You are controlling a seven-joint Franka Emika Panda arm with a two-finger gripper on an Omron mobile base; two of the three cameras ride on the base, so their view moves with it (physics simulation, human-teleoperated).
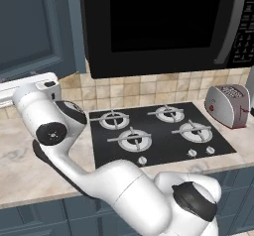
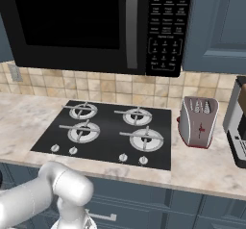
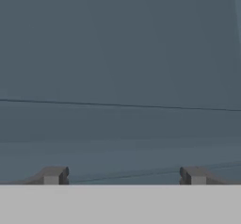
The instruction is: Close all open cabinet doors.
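Left base view: the upper middle is taken up by a glossy black microwave [image 1: 163,27], and a dark slate-blue cabinet door [image 1: 34,27] with a recessed centre panel is seen at the upper left, beside the microwave. Whether this door stands ajar cannot be told from here. A second slate-blue cabinet door [image 2: 218,23] is shown in the right base view, right of the microwave's keypad. Below, a beige marbled surface [image 1: 25,175] is backed by tan wall tiles [image 1: 149,88], and a black four-burner cooktop [image 1: 158,133] with small silver knobs along its front edge is set into it. The white arm is raised from the lower right and bent up toward the upper-left cabinet door, its hand lying near the door's lower edge. A silver toaster [image 1: 228,105] with a red lever is stood on the surface just right of the cooktop. In the hand view, the claw [image 3: 123,175] is seen with its two dark fingertips [image 3: 52,175] set wide apart and nothing between them, held close before a flat slate-blue panel crossed by a thin dark line.
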